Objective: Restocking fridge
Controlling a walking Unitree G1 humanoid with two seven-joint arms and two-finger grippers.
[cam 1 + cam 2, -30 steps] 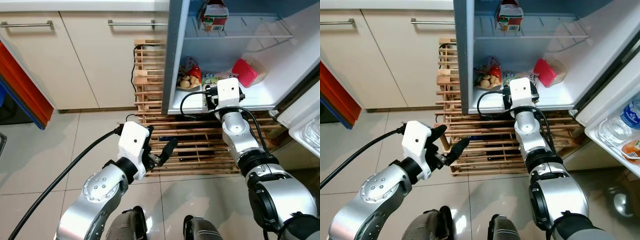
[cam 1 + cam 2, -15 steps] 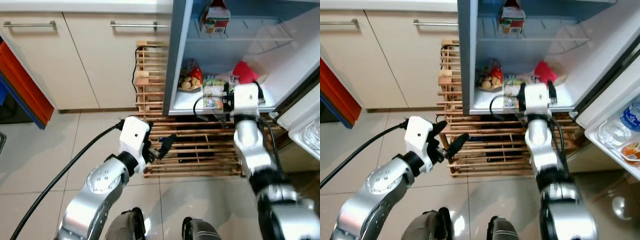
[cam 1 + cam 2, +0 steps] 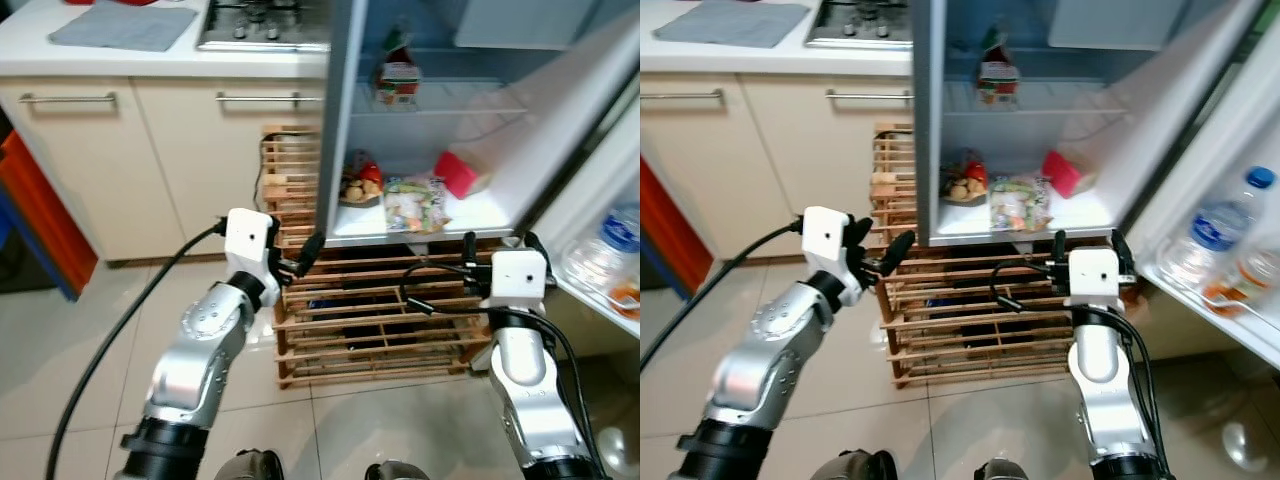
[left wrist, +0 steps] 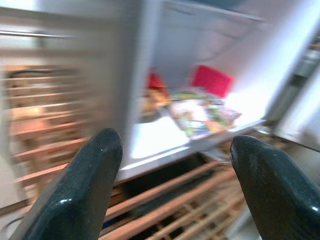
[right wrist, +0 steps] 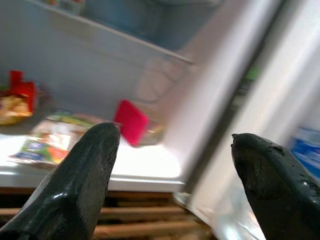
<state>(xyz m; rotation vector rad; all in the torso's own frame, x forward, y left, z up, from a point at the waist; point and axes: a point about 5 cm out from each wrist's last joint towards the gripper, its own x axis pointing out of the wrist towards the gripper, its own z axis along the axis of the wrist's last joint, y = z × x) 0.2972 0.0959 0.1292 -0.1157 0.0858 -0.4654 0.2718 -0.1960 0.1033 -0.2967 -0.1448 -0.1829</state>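
Withdrawn from the fridge, the right gripper point(image 3: 1086, 243) leaves the snack bag point(image 3: 414, 203) shelved; both jaws open, empty

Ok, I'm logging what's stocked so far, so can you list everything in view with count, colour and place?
Carton: one, red and green, upper fridge shelf.
Vegetable bag: one, multicoloured, front of the fridge floor.
Red box: one, red, fridge floor, right of the bag.
Snack pack: one, red and yellow, fridge floor, left side.
Bottles: two, one clear with blue cap, one with orange label, door shelf.
Wooden rack: one, light wood, under and beside the fridge.
Cloth: one, grey, on the counter.
Hob: one, steel, on the counter.
Left pincer: open, by the fridge's edge.
Right pincer: open, below the fridge floor.
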